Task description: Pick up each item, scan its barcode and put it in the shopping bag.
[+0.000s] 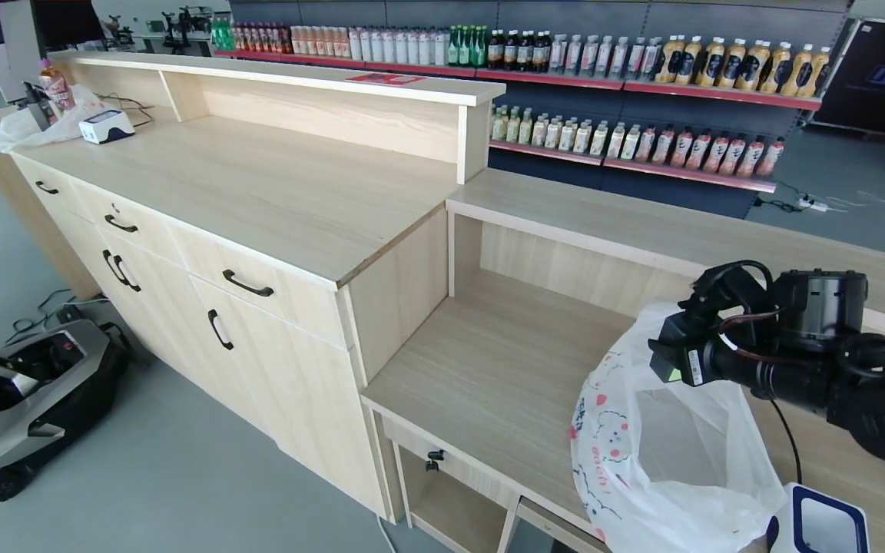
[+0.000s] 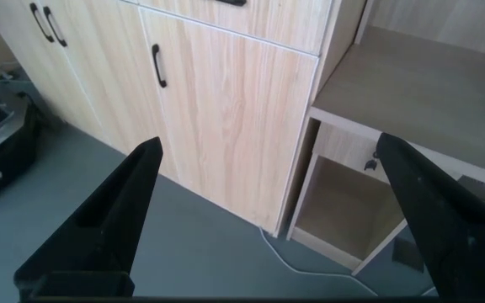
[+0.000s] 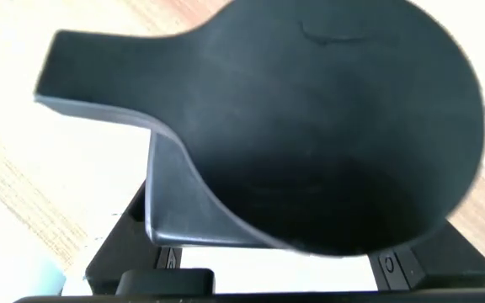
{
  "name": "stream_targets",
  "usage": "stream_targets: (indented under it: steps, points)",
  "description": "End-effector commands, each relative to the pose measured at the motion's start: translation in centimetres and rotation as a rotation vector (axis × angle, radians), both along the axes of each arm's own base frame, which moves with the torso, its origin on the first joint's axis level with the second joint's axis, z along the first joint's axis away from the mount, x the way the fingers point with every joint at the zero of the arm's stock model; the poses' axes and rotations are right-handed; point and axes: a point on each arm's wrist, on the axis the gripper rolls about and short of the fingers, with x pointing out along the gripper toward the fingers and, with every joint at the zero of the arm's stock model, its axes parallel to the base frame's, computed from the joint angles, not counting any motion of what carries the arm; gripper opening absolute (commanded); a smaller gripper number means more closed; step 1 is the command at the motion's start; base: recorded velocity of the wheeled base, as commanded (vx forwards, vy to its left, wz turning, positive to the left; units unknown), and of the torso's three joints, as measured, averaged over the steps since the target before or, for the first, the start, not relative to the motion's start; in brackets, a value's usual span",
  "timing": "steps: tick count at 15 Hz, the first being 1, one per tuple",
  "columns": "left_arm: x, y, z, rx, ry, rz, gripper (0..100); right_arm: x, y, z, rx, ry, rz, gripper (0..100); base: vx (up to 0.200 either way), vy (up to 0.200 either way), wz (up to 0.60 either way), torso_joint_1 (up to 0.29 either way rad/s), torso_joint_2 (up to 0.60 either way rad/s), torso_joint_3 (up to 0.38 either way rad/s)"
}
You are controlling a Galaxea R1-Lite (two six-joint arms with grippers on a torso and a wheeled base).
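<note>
White plastic shopping bag (image 1: 665,453) with small printed figures, lower right of the head view, standing on the low counter (image 1: 488,361) of light wood. Mouth open upward; no item seen inside. Just beside it, at the bottom right corner, white-and-dark barcode scanner (image 1: 823,522). Over the bag's upper rim, at right of frame, right gripper (image 1: 669,361); jaws apart, most likely holding a dark item. Off the counter, left gripper (image 2: 268,145), fingers spread wide with nothing between them, hanging over grey floor (image 2: 200,240) in front of the cabinet doors (image 2: 226,109).

Step in hand, by judgement: bagging the held item, no other lying near the bag. Best done by keeping the grip on the item. Then a lowering through the middle of the bag's mouth, well inside the thin loose rim.

Further off, centre left: tall counter (image 1: 258,177) with black-handled drawers. At its far end, upper left: second bag (image 1: 28,130), a bottle (image 1: 54,84) in or behind it (cannot tell which), and a small white device (image 1: 107,125) just beside. Along the top: red-edged shelves (image 1: 642,86) of bottled drinks.

In the way: upright side panel (image 1: 392,299) and the step between the two counters; the bag's rim under the right arm.
</note>
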Motion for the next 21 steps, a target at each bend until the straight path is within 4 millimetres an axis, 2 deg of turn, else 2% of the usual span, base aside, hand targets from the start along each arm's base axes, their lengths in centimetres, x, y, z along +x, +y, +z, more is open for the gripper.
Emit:
stream_targets:
  steps: [1,3,7,9,12,21]
  points:
    - [0.0,0.0,0.0,-0.001,0.001,-0.001,100,2.3,-0.7,-4.6,0.021,0.062,0.062,0,0.000,0.000,0.00,0.000,0.00,0.000]
    - [0.0,0.0,0.0,-0.001,0.001,-0.001,100,3.4,-1.7,-6.5,-0.003,0.064,0.095,0,0.000,0.000,0.00,0.000,0.00,0.000]
    - [0.0,0.0,0.0,-0.001,0.000,-0.001,100,5.8,-2.9,-8.6,-0.003,0.047,0.116,0,0.000,0.000,0.00,0.000,0.00,0.000]
    - [0.0,0.0,0.0,-0.001,0.001,-0.001,100,6.0,-3.4,-9.2,-0.007,0.055,0.106,0,0.000,0.000,0.00,0.000,0.00,0.000]
    - [0.0,0.0,0.0,-0.001,0.001,-0.001,100,6.1,-4.4,-11.4,-0.029,0.094,0.090,0,0.000,0.000,0.00,0.000,0.00,0.000]
    - [0.0,0.0,0.0,-0.001,0.001,-0.001,100,7.2,-4.2,-15.0,0.001,0.076,0.204,0,0.000,0.000,0.00,0.000,0.00,0.000]
